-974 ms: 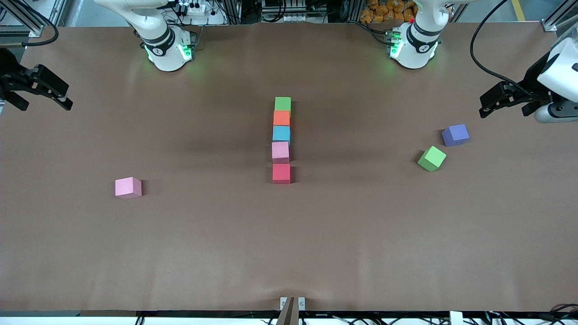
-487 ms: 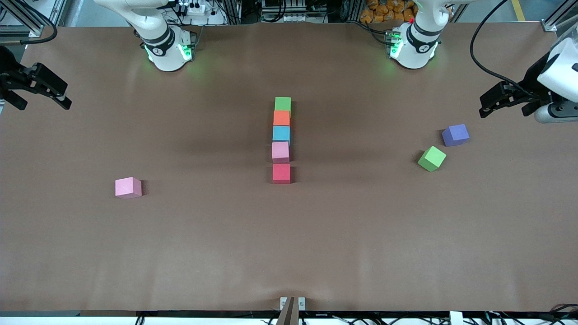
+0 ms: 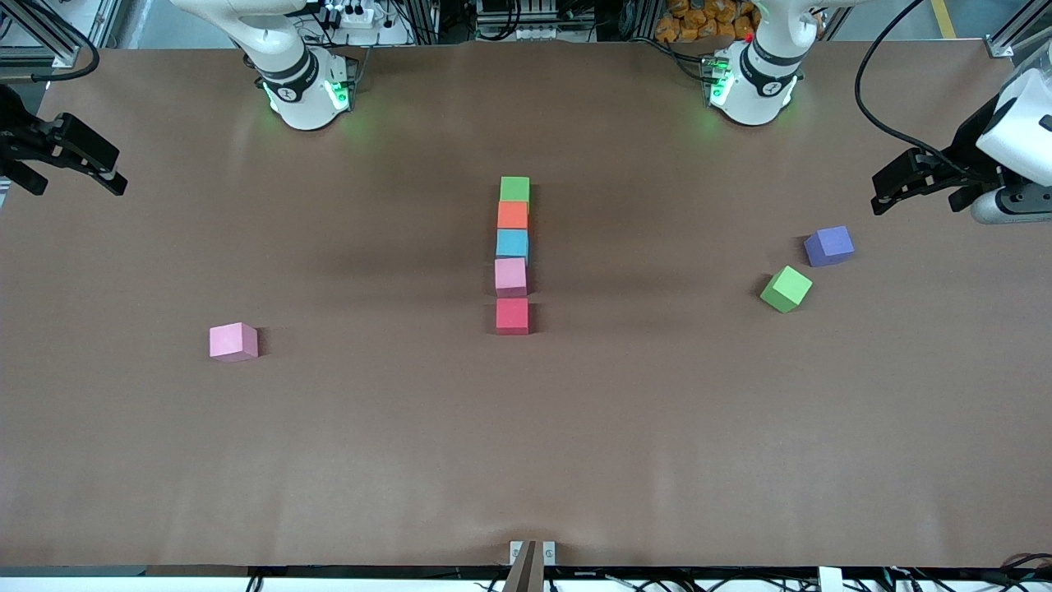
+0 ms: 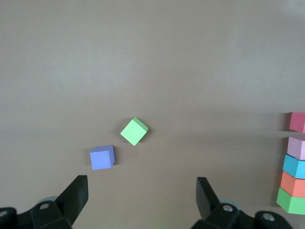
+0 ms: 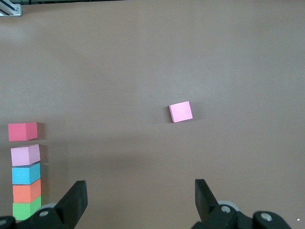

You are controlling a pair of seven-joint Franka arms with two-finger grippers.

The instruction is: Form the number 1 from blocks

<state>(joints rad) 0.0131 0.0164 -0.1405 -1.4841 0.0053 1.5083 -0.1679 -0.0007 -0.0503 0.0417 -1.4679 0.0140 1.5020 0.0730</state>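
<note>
At the upper left edge of the front view, the right gripper (image 3: pixel 70 160) hangs over the table's end with its jaws spread and nothing in them; this arm appears to wait. Lower left of the frame lies a loose pink block (image 3: pixel 233 341), well apart from the rest. In the middle runs a column of 5 blocks: green block (image 3: pixel 514 189) at its top, then orange block (image 3: pixel 512 215), blue block (image 3: pixel 511 244), a second pink block (image 3: pixel 509 276), and red block (image 3: pixel 512 316) lowest, set slightly apart with a thin gap. The stroke of the 1 looks largely done; closing that gap may remain. At right sit a loose green block (image 3: pixel 786 289) and purple block (image 3: pixel 828 246), unused. At the upper right edge the left gripper (image 3: pixel 912 182) hovers released and empty. No readable writing shows.
</note>
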